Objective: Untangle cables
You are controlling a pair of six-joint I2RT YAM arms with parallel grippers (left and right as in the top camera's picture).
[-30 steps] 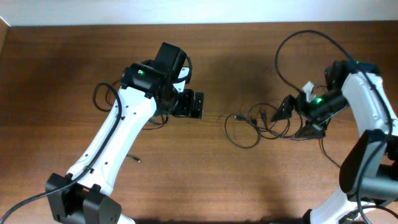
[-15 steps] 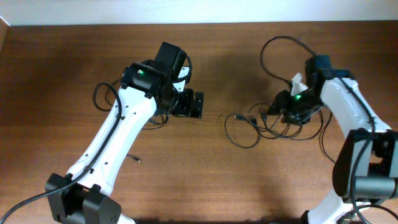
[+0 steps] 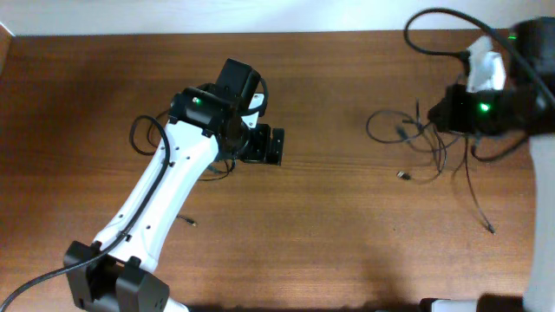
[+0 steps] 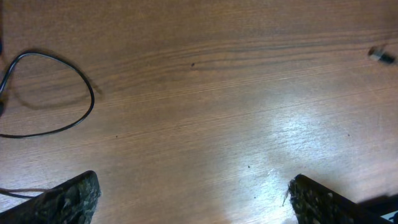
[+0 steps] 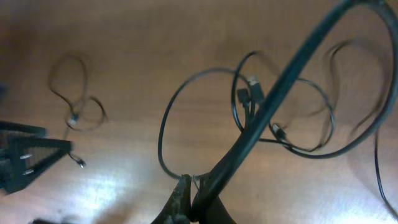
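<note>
The cables are thin black cords in a loose tangle of loops at the right of the table, with one plug end lying apart. My right gripper is raised over that tangle. In the right wrist view the right gripper is shut on a thin cable loop, and the other loops hang beyond it. My left gripper stands open over bare wood at mid-table. In the left wrist view its fingers are wide apart with nothing between them, and another cable loop lies to the left.
A thick black arm cable crosses the right wrist view diagonally. A small loose plug lies beside the left arm. One cable end trails toward the front right. A thin cord curls behind the left arm.
The right gripper has shut on a cable loop and moved back and to the right, dragging the tangle that way. The left arm has not moved.
</note>
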